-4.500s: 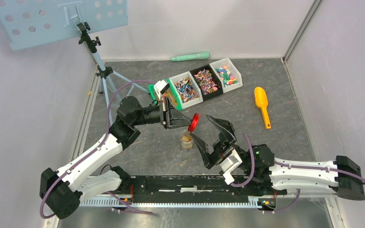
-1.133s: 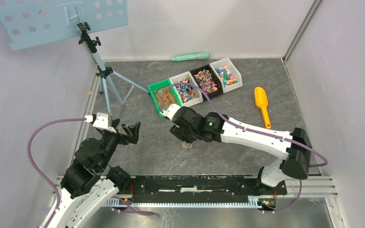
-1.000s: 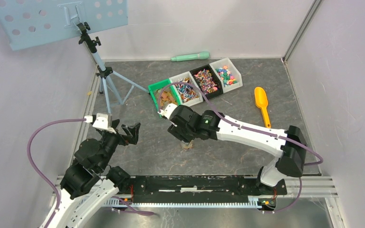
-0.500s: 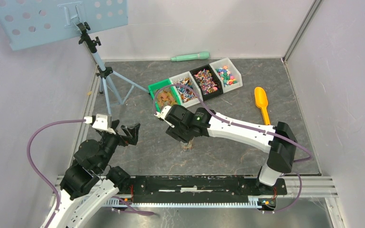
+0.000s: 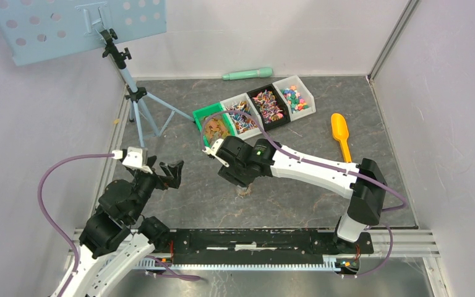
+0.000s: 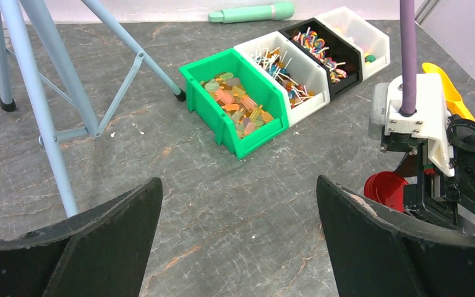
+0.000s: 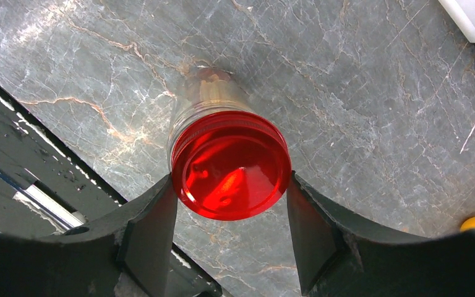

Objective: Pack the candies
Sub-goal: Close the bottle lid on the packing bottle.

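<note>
The candies lie sorted in a row of bins: a green bin point(image 5: 215, 128) point(image 6: 238, 105), a white bin point(image 5: 242, 116), a black bin point(image 5: 268, 104) and another white bin point(image 5: 294, 97). A small clear jar point(image 7: 205, 93) stands on the table mid-front, with golden-brown sweets showing at its base point(image 5: 243, 190). Its red lid point(image 7: 231, 166) point(image 6: 386, 189) sits on top. My right gripper point(image 7: 230, 185) point(image 5: 240, 178) is shut on that lid from above, a finger touching each side. My left gripper point(image 6: 238, 185) point(image 5: 167, 172) is open and holds nothing, off to the left of the jar.
A yellow scoop point(image 5: 341, 136) point(image 6: 448, 93) lies to the right of the bins. A mint-green cylinder point(image 5: 247, 74) lies along the back wall. A tripod point(image 5: 137, 99) point(image 6: 43, 111) stands at the back left. A black rail point(image 5: 253, 238) runs along the near edge.
Several seconds ago my left gripper held the red lid by the jar; it has since let go and drawn back left. My right arm reached over the jar and its wrist shifted slightly left.
</note>
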### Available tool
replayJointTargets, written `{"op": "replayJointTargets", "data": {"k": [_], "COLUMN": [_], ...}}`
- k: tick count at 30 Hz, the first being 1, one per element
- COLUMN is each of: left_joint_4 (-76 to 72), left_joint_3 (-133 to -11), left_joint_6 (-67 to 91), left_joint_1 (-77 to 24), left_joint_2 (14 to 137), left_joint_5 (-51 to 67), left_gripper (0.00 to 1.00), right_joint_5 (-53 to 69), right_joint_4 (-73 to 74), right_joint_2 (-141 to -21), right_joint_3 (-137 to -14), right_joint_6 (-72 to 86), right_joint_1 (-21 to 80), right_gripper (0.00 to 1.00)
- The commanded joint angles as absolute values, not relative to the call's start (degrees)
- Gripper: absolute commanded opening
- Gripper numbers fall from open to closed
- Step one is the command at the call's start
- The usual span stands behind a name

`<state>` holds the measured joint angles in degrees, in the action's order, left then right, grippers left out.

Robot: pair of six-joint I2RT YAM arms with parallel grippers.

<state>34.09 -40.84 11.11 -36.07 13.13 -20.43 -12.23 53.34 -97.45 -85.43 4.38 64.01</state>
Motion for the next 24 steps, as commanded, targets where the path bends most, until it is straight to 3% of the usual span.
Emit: {"op": "replayJointTargets", "data": {"k": [1,11,16,24], "left_joint_4": [31.81,31.82,31.65,31.60], "left_joint_3": [-40.60,-40.50,-40.46,-40.26], "left_joint_6": [8.18,7.60,7.30,7.12], "left_joint_1": [-35.86,-35.87,-35.86,-35.86], "left_joint_2": [14.32,14.50,14.98,15.03], "left_joint_5": [-19.47,-19.99,-20.04,-20.30], "left_gripper": [1.00,1.00,1.00,1.00], "right_joint_5": [-10.99,-8.64,-8.45,-9.67], "right_joint_4": [54.16,55.03,54.42,55.68], "right_joint_2": [-96.93,-97.65,-96.94,-97.37], "right_joint_3": [-86.09,-86.42,-88.23,-90.66], "right_joint_6": [2.95,2.88,2.70,2.33], "right_joint_1": [63.89,63.98,63.94,63.98], "right_gripper": [0.57,0.64,0.73,0.75]}}
